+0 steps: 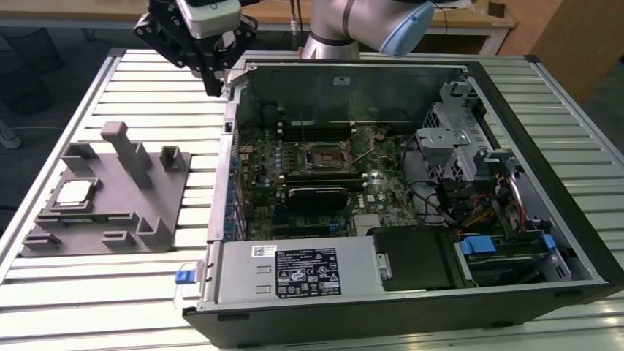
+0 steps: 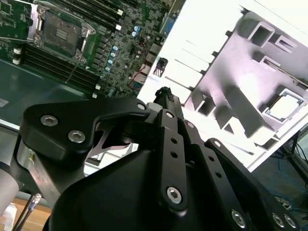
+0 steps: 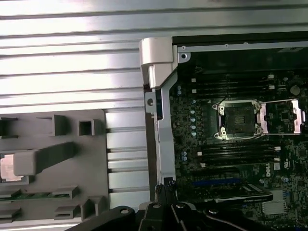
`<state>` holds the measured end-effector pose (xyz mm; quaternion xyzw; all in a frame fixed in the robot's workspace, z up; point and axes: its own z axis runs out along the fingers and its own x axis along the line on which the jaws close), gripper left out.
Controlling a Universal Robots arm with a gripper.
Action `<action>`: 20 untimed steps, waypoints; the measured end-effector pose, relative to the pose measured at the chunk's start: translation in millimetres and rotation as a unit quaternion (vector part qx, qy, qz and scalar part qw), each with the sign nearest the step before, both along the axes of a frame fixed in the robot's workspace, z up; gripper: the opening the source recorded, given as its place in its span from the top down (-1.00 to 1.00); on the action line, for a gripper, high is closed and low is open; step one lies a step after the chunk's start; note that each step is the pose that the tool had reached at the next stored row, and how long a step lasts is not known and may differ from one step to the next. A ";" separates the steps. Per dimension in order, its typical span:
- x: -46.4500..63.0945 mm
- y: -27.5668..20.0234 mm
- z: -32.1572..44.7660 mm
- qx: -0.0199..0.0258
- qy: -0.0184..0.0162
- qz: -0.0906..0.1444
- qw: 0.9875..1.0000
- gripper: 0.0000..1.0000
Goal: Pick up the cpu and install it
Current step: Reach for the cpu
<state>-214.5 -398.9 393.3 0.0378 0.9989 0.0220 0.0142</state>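
One gap matters: end effector (image 1: 212, 86) hangs over the case's (image 1: 390, 322) far corner on the exterior view's left, fingers pinched together, empty. Cpu (image 1: 74, 192) lies flat in the holder (image 1: 107, 219) on the counter (image 1: 146, 80), well apart, further to that view's left and nearer the camera. It's square, no long axis. Tall post (image 1: 122, 146) stands near that line. Socket (image 1: 326, 155) looks open and bare.

You have a slatted metal table (image 1: 127, 95) carrying two items. The grey holder block (image 1: 156, 219), with upright posts, sits at the exterior view's left. The open computer case (image 1: 390, 318) lies beside it. Inside you see a green motherboard (image 1: 263, 157), a power supply (image 1: 292, 270) nearest the camera, and a metal drive cage (image 1: 449, 139) at the exterior view's right.
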 end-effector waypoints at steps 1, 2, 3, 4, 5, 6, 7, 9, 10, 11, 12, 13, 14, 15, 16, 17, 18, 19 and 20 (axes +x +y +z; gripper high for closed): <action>-1.6 0.0 0.0 0.000 0.000 0.000 1.000 0.79; -3.1 0.0 0.0 0.000 0.000 0.000 1.000 0.79; -4.7 0.0 -0.1 0.000 0.000 0.000 1.000 0.79; -6.5 0.0 0.0 0.000 0.000 0.000 1.000 0.79; -8.3 0.0 0.0 0.000 0.000 0.000 1.000 0.79; -10.0 0.0 -0.1 0.000 0.000 0.000 1.000 0.79; -11.7 0.0 0.0 0.000 0.000 0.000 1.000 0.79; -14.9 0.0 0.0 0.000 0.000 0.000 1.000 0.79; -16.3 0.0 0.0 0.000 0.000 0.000 1.000 0.79; -17.6 0.0 0.0 0.000 0.000 0.000 1.000 0.79; -18.7 0.0 0.0 0.000 0.000 0.000 1.000 0.79; -19.7 0.0 0.0 0.000 0.000 0.000 1.000 0.79; -20.5 0.0 0.0 0.000 0.000 0.000 1.000 0.79; -21.3 0.0 0.0 0.000 0.000 0.000 1.000 0.79; -21.9 0.0 0.0 0.000 0.000 0.000 1.000 0.79; -22.5 0.0 0.0 0.000 0.000 0.000 1.000 0.79; -23.2 0.0 0.0 0.000 0.000 0.000 1.000 0.79; -23.9 0.0 0.0 0.000 0.000 0.000 1.000 0.79; -24.6 0.0 0.0 0.000 0.000 0.000 1.000 0.79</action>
